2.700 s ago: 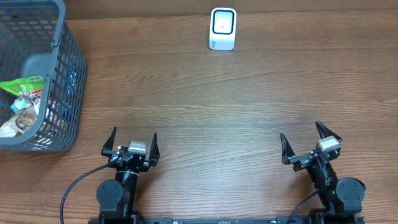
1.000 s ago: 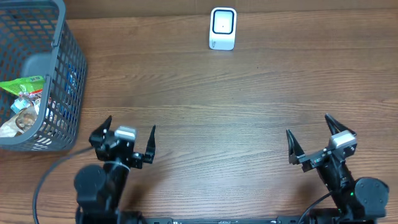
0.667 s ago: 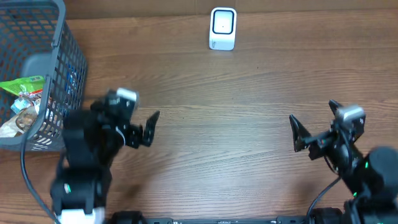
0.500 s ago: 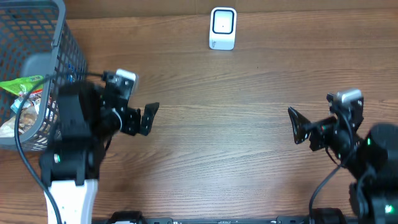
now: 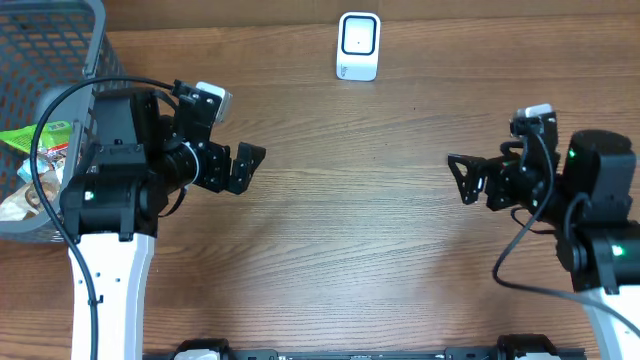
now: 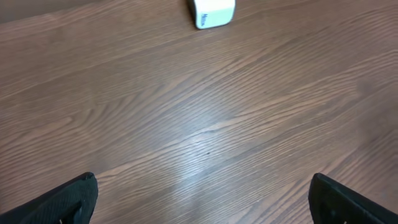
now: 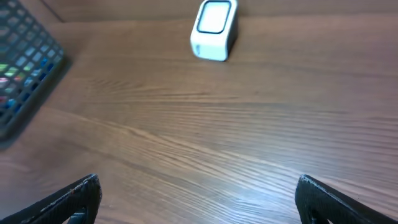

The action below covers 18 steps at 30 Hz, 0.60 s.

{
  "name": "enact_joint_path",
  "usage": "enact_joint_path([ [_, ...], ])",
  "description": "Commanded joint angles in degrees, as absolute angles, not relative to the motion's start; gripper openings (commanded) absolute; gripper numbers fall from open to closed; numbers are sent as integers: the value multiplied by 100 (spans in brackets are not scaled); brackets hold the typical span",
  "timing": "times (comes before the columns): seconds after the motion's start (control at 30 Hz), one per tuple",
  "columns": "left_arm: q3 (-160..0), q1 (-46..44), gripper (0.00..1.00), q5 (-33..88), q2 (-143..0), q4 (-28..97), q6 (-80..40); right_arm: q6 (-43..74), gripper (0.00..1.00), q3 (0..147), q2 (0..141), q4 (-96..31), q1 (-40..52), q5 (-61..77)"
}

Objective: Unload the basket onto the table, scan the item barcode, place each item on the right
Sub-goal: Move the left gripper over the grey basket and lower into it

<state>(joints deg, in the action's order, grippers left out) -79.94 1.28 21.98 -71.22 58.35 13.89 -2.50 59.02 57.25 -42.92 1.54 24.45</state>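
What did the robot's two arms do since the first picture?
Both arms rose from their resting spots near the front and reached forward. The left tool moved out next to the grey plastic mesh basket; the right tool moved out on the right side. Both tools are open and hold nothing. The small white box-shaped scanner and the basket with its packets stayed put.

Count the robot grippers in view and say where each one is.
2. The left gripper is beside the grey basket at the table's left side; the right gripper is over the table's right side. Neither is hidden.
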Motion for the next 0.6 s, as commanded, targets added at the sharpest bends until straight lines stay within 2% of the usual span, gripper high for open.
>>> enact_joint_path([
  [0.0,-8145,180,100,2663,-7192,5671,1404,-128,100,6060,5916,-4136,187,2908],
  [0.07,-8158,193,100,2558,-7210,5494,1201,-126,100,6060,6020,-4073,187,2906],
  [0.17,-8484,298,100,1638,-7319,5428,543,-128,100,6060,6097,-4025,187,2906],
  [0.33,-10103,742,100,154,-7918,6147,-191,-126,100,6060,6106,-3994,187,2906],
  [0.57,-12136,1900,100,-1055,-8945,6781,-1474,-128,100,6060,6106,-4093,187,2904],
])
